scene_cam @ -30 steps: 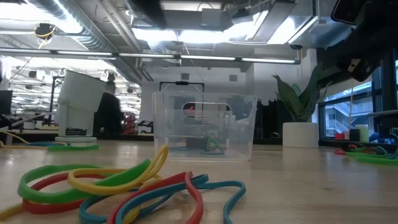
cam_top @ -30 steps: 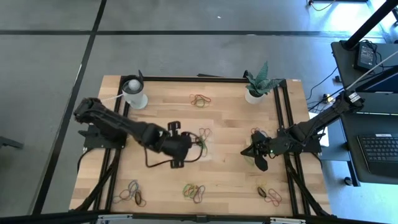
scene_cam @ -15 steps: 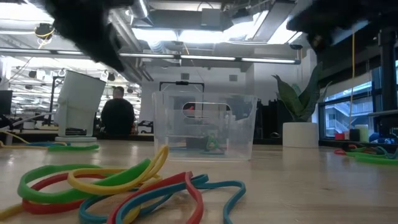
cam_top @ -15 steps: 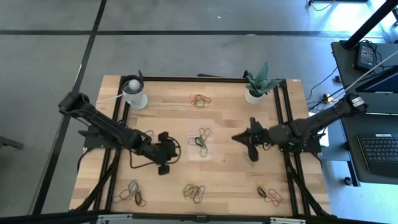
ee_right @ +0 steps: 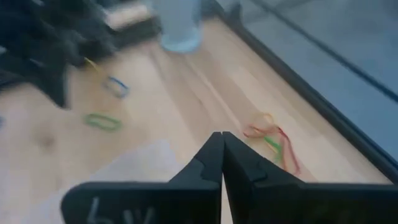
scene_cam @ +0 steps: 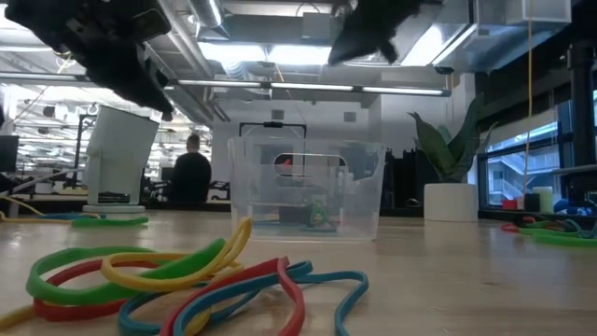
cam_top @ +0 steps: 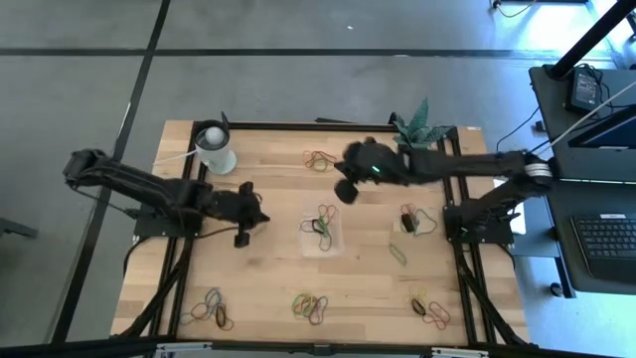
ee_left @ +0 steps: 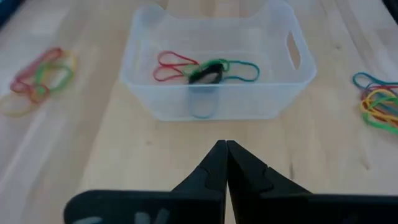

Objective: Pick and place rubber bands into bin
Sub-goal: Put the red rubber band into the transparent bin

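Since half a second ago, your right gripper [cam_top: 345, 186] has swung from the right side of the table to the far middle, just past the bin [cam_top: 320, 246] and near the loose bands [cam_top: 320, 159] at the far edge. Your left gripper [cam_top: 242, 212] has pulled back toward the left, well apart from the bin now.

From above, the clear bin sits at the middle of the table [cam_top: 268, 288] with a few rubber bands [cam_top: 318, 224] inside. More clusters lie along the near edge [cam_top: 309, 306], at the near left corner [cam_top: 211, 309] and the near right corner [cam_top: 431, 309]. A white cup [cam_top: 215, 149] stands at the far left, a potted plant [cam_top: 408, 134] at the far right.

At table height, the bin [scene_cam: 306, 190] stands upright behind a pile of green, yellow, red and blue bands [scene_cam: 177, 282]; both arms hang dark and blurred above it.

Your left wrist camera shows the fingers [ee_left: 208, 173] pressed together, empty, pointing at the bin [ee_left: 214, 104], which holds red, green and dark bands [ee_left: 205, 70].

Your right wrist camera shows its fingers [ee_right: 209, 163] also pressed together with nothing between them, above bare wood, with a red and green band cluster [ee_right: 273, 140] near the table's edge.
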